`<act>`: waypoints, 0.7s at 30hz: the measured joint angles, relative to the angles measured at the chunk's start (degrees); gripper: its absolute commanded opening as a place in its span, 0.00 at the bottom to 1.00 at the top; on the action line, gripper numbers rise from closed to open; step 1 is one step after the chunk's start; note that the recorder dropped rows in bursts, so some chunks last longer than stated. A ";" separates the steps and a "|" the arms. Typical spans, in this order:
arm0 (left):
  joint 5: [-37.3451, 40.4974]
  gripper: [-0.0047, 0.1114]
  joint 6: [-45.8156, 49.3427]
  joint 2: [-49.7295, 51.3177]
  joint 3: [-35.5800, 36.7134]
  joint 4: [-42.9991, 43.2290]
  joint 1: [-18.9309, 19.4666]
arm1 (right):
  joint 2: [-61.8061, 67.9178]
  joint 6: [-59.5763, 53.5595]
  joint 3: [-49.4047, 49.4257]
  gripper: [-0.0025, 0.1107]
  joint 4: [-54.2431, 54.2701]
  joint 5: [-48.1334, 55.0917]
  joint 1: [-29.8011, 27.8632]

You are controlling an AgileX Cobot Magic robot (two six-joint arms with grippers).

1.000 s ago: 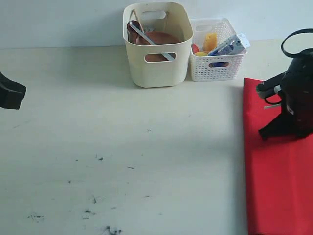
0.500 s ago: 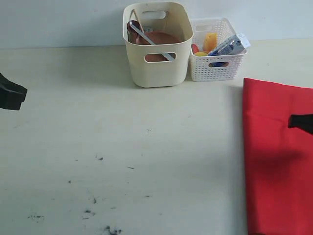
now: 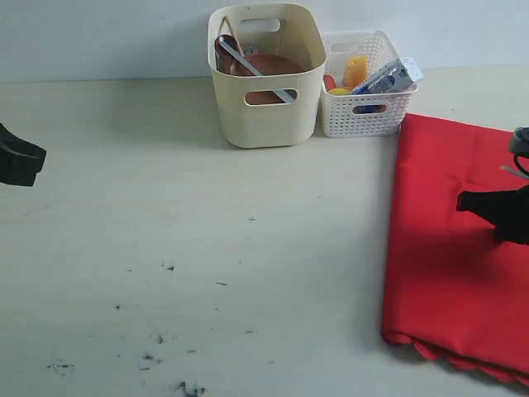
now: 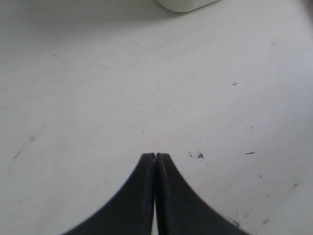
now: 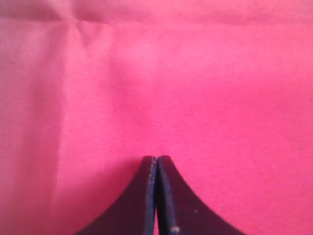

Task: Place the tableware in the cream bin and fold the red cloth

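L end effector (image 3: pixel 33 157) (image 4: pixel 155 157): jaws pressed together, tips touching, nothing btwn them. It hangs over bare bench (image 3: pixel 207 248), w/ a few dark scuff marks (image 4: pixel 199 155) just beside the tips. Cream bin (image 3: pixel 264 120) (image 4: pixel 183 4) stands well apart from it, across the bench by the back wall. In the L wrist view only the bin's base shows, out beyond the tips.

R end effector (image 3: pixel 467 203) (image 5: pixel 157 160): also fully closed, fingers flush, no fabric seen caught btwn them. Red cloth (image 3: pixel 438 273) (image 5: pixel 195 88) lies spread on the bench right under it & fills the whole R wrist view, w/ faint creases in the fabric ahead of the tips. Can't tell if the tips touch the cloth. The cloth's scalloped edge shows on the near side of the R end effector. Its far corner comes close to the white lattice basket (image 3: pixel 388 116).

In the bin, far from both end effectors: brown plate (image 3: pixel 277 64) leaning inside, metal knife (image 3: pixel 248 62) slanted across it. Other tableware in there too hidden to tell apart.

The basket stands just beside the bin, on the side nearer the R end effector. It holds a milk carton (image 3: pixel 388 78) & a yellow item (image 3: pixel 357 70).
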 measured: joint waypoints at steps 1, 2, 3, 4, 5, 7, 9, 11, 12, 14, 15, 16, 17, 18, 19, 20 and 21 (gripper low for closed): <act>0.00 0.06 0.00 0.00 0.00 0.00 0.00 | 0.51 0.00 -0.15 0.02 0.00 -1.67 -0.10; 0.00 0.06 0.00 0.00 0.00 0.00 0.00 | 1.10 0.00 -0.25 0.02 0.00 -3.31 -0.10; 0.00 0.06 0.00 0.00 0.00 0.00 0.00 | 1.62 0.00 -0.53 0.02 0.00 -4.31 -0.10; 0.00 0.06 0.00 0.00 0.00 0.00 0.00 | 2.06 0.00 -0.94 0.02 0.00 -5.33 -0.10; 0.00 0.06 0.00 0.00 0.00 0.00 0.00 | 2.56 0.00 -1.42 0.02 0.11 -5.79 -0.10; 0.00 0.06 0.00 0.00 0.00 0.00 0.00 | 3.34 0.00 -2.46 0.02 0.11 -6.19 -0.10; 0.15 0.06 0.00 0.00 0.00 0.00 0.00 | 4.16 0.00 -3.86 0.02 0.11 -6.06 -0.10; 0.15 0.06 0.00 0.00 0.00 0.00 0.00 | 4.73 0.00 -5.37 0.02 -0.78 -4.96 -0.10; 0.15 0.06 0.00 0.00 0.00 0.00 0.00 | 5.15 0.00 -6.35 0.02 -1.52 -3.98 -0.10; 0.15 0.06 0.00 0.00 0.00 0.00 0.00 | 5.52 0.00 -8.59 0.02 -3.13 -1.64 -0.10; 0.15 0.06 0.00 0.00 0.00 0.00 0.00 | 5.80 0.00 -9.79 0.02 -4.06 -0.43 -0.10; 0.20 0.06 0.00 0.00 0.00 0.00 0.00 | 6.05 0.00 -10.96 0.02 -4.88 0.75 -0.24; 0.20 0.06 0.00 0.00 0.00 0.00 0.00 | 6.49 0.00 -11.83 0.02 -5.40 1.73 -0.51; 0.20 0.06 0.00 0.00 0.00 0.00 0.00 | 6.74 0.00 -12.90 0.02 -5.66 2.98 -1.19; 0.20 0.06 0.00 0.00 0.00 0.00 0.00 | 7.14 0.00 -13.94 0.02 -5.76 4.40 -1.96; 0.20 0.06 0.00 0.00 0.00 0.00 0.00 | 7.30 0.11 -14.72 0.02 -5.77 5.60 -2.69; 0.20 0.06 0.00 0.00 0.00 0.00 0.00 | 7.45 0.37 -15.61 0.02 -5.86 7.28 -3.68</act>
